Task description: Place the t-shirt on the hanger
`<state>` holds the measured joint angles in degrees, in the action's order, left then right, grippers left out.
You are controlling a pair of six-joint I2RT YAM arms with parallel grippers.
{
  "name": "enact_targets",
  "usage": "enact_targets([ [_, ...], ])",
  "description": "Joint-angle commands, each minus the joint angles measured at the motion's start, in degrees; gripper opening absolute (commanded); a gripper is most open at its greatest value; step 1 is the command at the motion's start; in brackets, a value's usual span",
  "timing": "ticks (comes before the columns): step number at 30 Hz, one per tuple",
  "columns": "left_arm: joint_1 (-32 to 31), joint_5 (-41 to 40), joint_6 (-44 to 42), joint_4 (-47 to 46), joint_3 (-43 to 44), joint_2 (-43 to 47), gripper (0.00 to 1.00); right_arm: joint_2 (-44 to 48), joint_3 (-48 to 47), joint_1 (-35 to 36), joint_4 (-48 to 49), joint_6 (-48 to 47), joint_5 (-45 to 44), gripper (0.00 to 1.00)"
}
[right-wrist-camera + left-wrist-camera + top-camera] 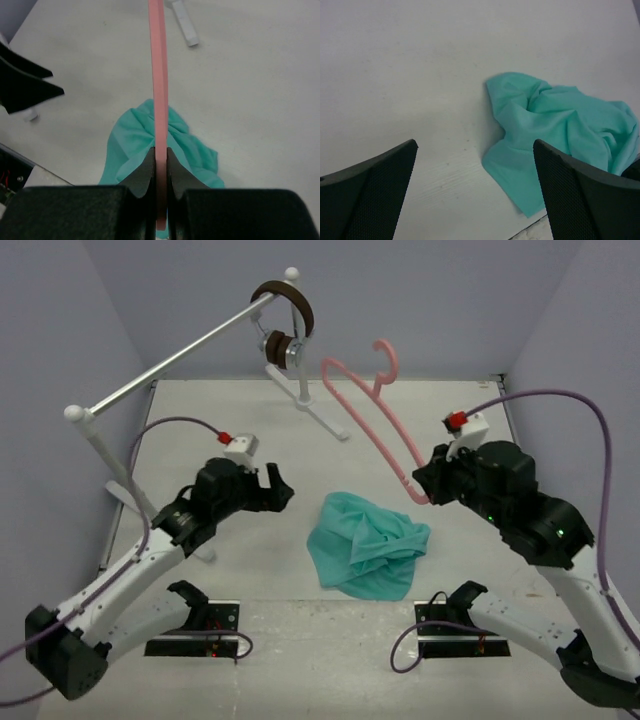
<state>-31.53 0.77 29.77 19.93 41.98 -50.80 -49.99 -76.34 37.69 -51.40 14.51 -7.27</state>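
The teal t-shirt lies crumpled on the table between the arms; it also shows in the left wrist view and the right wrist view. My right gripper is shut on one end of the pink hanger and holds it in the air, its hook pointing up toward the back wall. In the right wrist view the hanger runs straight out from between the fingers. My left gripper is open and empty, left of the t-shirt, above the table.
A silver rail on white stands crosses the back left. Brown headphones hang at its far end over a white stand. The table's near edge lies just below the t-shirt.
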Motion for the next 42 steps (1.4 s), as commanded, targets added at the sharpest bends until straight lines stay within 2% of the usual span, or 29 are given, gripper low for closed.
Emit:
enact_targets([
  [1, -23.0, -11.9, 6.9, -8.2, 1.5, -8.5, 0.99, 5.4, -1.8, -0.3, -4.9, 4.6, -14.0, 0.0],
  [2, -27.5, -14.0, 7.1, -10.0, 1.9, -10.3, 0.98, 6.5, -2.1, -0.4, -6.4, 4.8, -15.7, 0.0],
  [6, -37.3, -16.8, 5.3, -15.7, 1.3, -17.2, 0.92, 9.3, -2.8, -0.6, -8.3, 4.5, -17.9, 0.0],
  [8, -38.5, -15.8, 4.0, -17.3, 1.3, -20.1, 0.9, 10.2, -2.9, -0.5, -8.4, 4.5, -17.7, 0.0],
  [11, -39.2, -12.2, -0.1, -24.9, 0.0, -23.1, 0.86, 10.6, -2.4, -0.5, -8.6, 4.0, -16.9, 0.0],
  [14, -39.2, -12.3, -1.1, -27.6, -0.4, -24.7, 0.82, 10.3, -2.0, -0.5, -8.7, 3.7, -16.1, 0.0],
  [16, -39.2, -13.7, -1.8, -28.1, 0.3, -26.6, 0.67, 10.3, -2.1, -0.5, -8.6, 3.4, -15.5, 0.0],
  [18, -39.1, -14.2, -2.4, -28.2, 1.0, -27.6, 0.57, 10.5, -2.2, -0.5, -8.5, 3.1, -15.0, 0.0],
  [21, -39.2, -13.6, -2.7, -28.3, 1.8, -28.7, 0.52, 10.4, -2.1, -0.5, -8.5, 2.8, -14.5, 0.0],
  [22, -39.2, -13.4, -2.9, -28.5, 2.0, -29.0, 0.46, 10.5, -2.0, -0.5, -8.5, 2.7, -14.2, 0.0],
  [24, -39.2, -13.2, -3.3, -28.7, 2.0, -29.3, 0.19, 10.5, -1.6, -0.5, -8.4, 2.4, -13.0, 0.0],
  [26, -39.2, -15.0, -3.5, -28.2, 2.5, -29.5, 0.02, 10.7, -1.5, -0.5, -8.3, 2.2, -11.8, 0.0],
  [29, -38.6, -19.7, -3.4, -23.9, 4.7, -29.7, 0.0, 11.0, -1.6, -0.5, -8.4, 0.6, -8.0, 0.0],
  [31, -37.6, -23.0, -3.1, -16.1, 8.6, -29.2, 0.0, 10.8, -2.3, -0.5, -9.9, -1.1, -5.8, 0.0],
  [33, -33.7, -27.5, -3.3, -10.3, 12.3, -27.7, 0.0, 10.0, -3.5, -0.5, -12.2, -1.8, -4.4, 0.0],
  [38, -21.3, -21.6, -6.5, -3.2, 20.2, -26.6, 0.0, 9.9, -6.6, -0.5, -15.4, -2.3, -1.3, 0.0],
  [42, -14.9, -18.5, -10.6, 1.3, 29.2, -31.7, 0.0, 10.8, -9.3, -0.4, -17.6, -2.9, 3.0, 0.0],
])
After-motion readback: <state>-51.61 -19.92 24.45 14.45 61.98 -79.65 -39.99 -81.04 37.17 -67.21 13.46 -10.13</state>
